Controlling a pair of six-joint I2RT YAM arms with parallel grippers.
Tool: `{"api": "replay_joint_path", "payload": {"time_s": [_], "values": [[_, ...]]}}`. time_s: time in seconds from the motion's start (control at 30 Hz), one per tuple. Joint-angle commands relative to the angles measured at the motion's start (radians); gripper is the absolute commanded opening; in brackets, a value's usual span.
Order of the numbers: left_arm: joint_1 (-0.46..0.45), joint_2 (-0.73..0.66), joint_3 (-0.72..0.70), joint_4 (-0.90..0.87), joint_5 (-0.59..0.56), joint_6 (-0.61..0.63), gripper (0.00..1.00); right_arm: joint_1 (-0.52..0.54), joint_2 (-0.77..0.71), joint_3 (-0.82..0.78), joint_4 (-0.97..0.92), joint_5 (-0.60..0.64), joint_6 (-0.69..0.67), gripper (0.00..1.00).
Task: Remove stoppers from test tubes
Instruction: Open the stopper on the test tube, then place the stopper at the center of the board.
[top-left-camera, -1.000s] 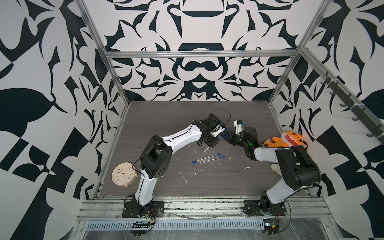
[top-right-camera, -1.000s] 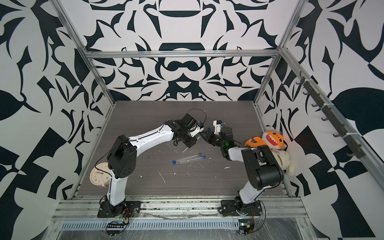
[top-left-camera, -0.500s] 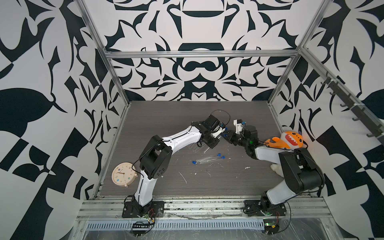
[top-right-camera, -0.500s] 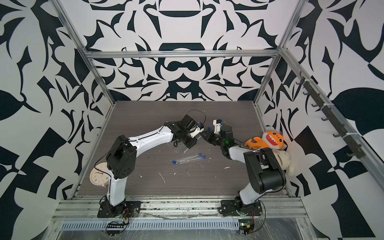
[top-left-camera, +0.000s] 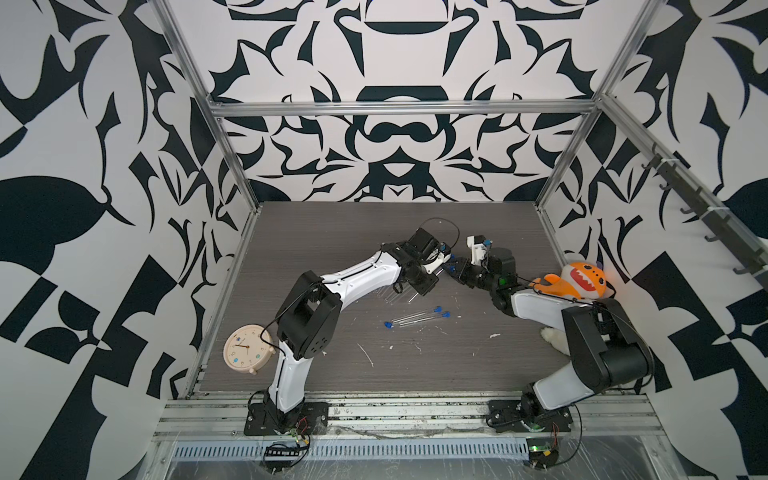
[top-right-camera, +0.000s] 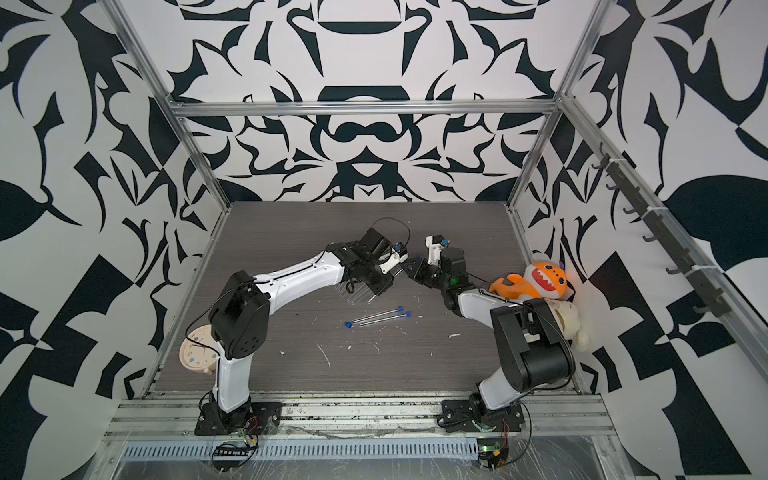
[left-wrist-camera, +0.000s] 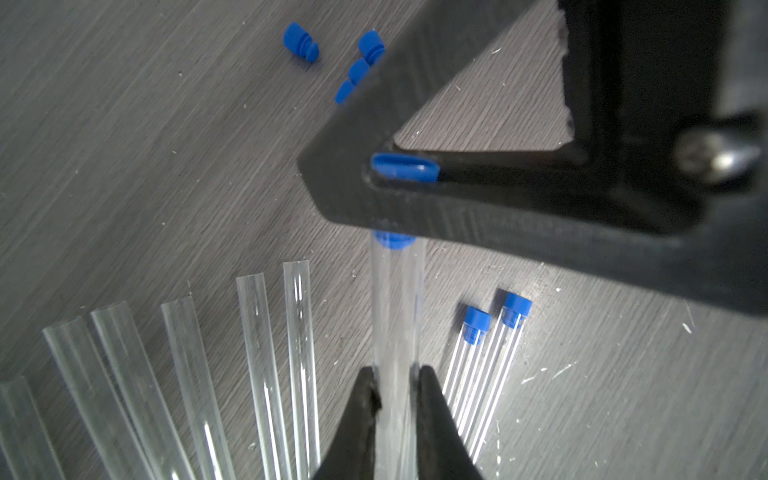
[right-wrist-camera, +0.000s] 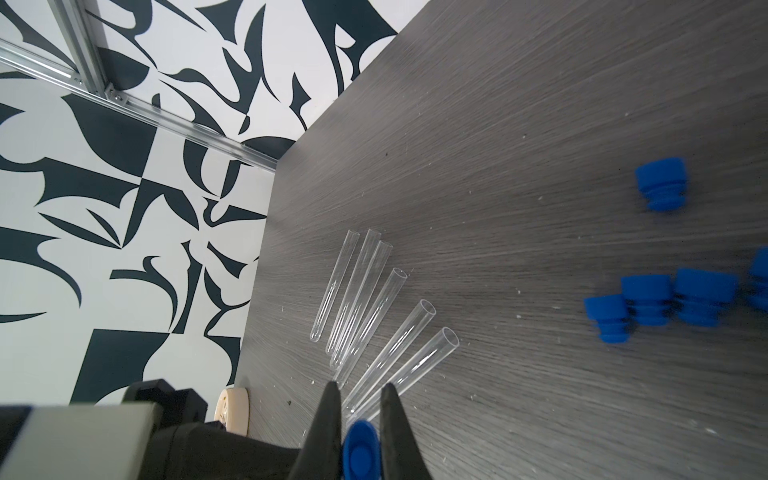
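My left gripper (left-wrist-camera: 397, 374) is shut on a clear test tube (left-wrist-camera: 397, 316), held above the table. The tube's blue stopper (left-wrist-camera: 405, 167) is pinched in my right gripper (right-wrist-camera: 360, 385); its plug still sits in the tube's mouth. In both top views the two grippers, left (top-left-camera: 441, 267) and right (top-left-camera: 455, 269), meet at mid-table. Two stoppered tubes (left-wrist-camera: 478, 374) lie side by side just in front, also in a top view (top-left-camera: 415, 318). Several open tubes (right-wrist-camera: 374, 299) are fanned out under the left arm. Several loose stoppers (right-wrist-camera: 648, 303) lie in a cluster nearby.
A round cream clock (top-left-camera: 247, 350) stands at the front left by the wall. An orange plush shark (top-left-camera: 579, 280) and a white plush toy (top-left-camera: 555, 338) lie against the right wall behind the right arm. White flecks dot the grey table (top-left-camera: 332, 232).
The right arm's elbow has shifted slightly to the right. Both grippers stay together at the tube's end with their grips unchanged.
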Motion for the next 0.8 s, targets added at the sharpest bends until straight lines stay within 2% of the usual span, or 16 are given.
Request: {"api": "replay_joint_path", "payload": {"time_s": [0.0,0.27,0.47,0.53,0.7,0.77], "values": [[0.010,-0.014,-0.040,-0.150,-0.041,0.011,0.00,-0.017,-0.049,0.057,0.077,0.094,-0.026,0.00],[0.010,-0.022,-0.040,-0.165,-0.051,0.019,0.00,-0.017,-0.051,0.067,0.086,0.067,-0.029,0.00],[0.010,-0.013,-0.043,-0.147,-0.045,0.010,0.00,-0.017,-0.040,0.063,0.161,0.042,0.011,0.00],[0.010,-0.016,-0.041,-0.146,-0.051,0.011,0.00,-0.017,-0.044,0.076,0.104,0.058,-0.007,0.00],[0.012,0.000,-0.015,-0.146,-0.060,0.009,0.00,-0.057,-0.045,0.110,-0.233,0.189,-0.072,0.00],[0.013,0.014,0.000,-0.146,-0.056,0.006,0.00,-0.105,-0.032,0.076,-0.228,0.180,-0.044,0.00]]}}
